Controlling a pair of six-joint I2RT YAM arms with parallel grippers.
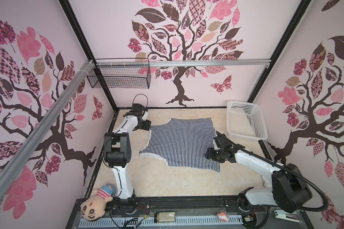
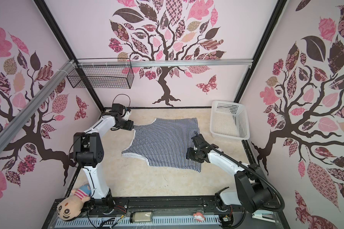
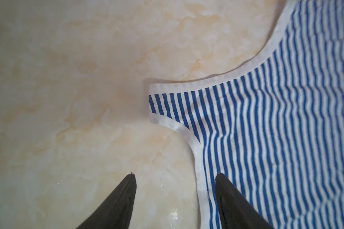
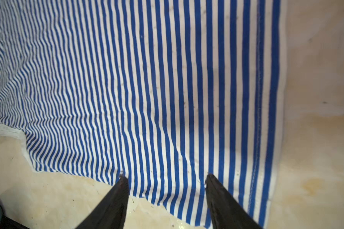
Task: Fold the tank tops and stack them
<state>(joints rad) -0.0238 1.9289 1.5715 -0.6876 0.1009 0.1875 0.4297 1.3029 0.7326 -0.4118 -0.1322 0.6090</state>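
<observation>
Left wrist view: left fingers released, straddling tank top white edging, strap just ahead. Right fingers released over the hem-side edge; garment flat on bench, lengthwise between them.

A robotics lab work cell: tree-printed wall panels box in a marble-look tabletop, with an aluminium rail across the upper middle and a slotted cable duct along the bottom edge.
</observation>
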